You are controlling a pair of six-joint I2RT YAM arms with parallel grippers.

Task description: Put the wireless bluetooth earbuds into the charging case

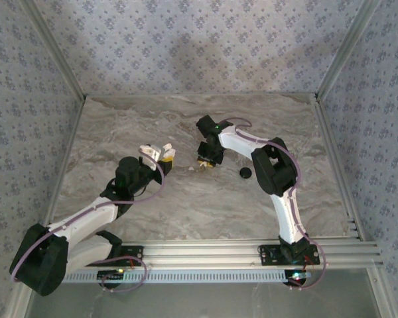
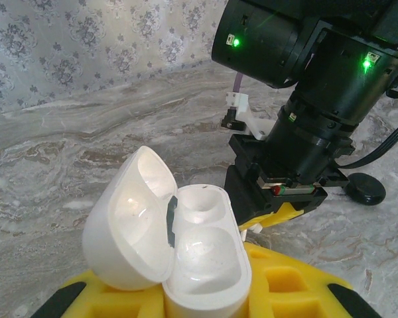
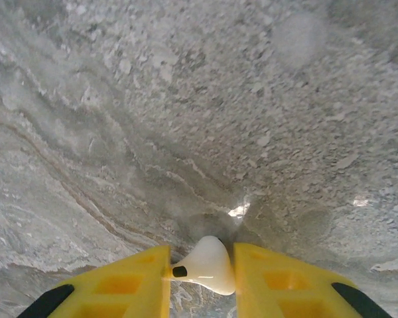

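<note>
White glossy plastic on both pieces. The earbud [image 3: 209, 266] is pinched between the yellow fingers of the right claw [image 3: 202, 257], which has narrowed onto it close over the marbled worktop [image 3: 119, 99]. The charging case [image 2: 205, 265] is clamped by its body in the left claw [image 1: 162, 154], with the lid swung open and both wells looking empty. Each piece is probably light, stiff and slippery. Gripping the case across its flat sides, and the earbud at its rounded head, seems safest. A black disc [image 1: 245, 173] lies nearby.
</note>
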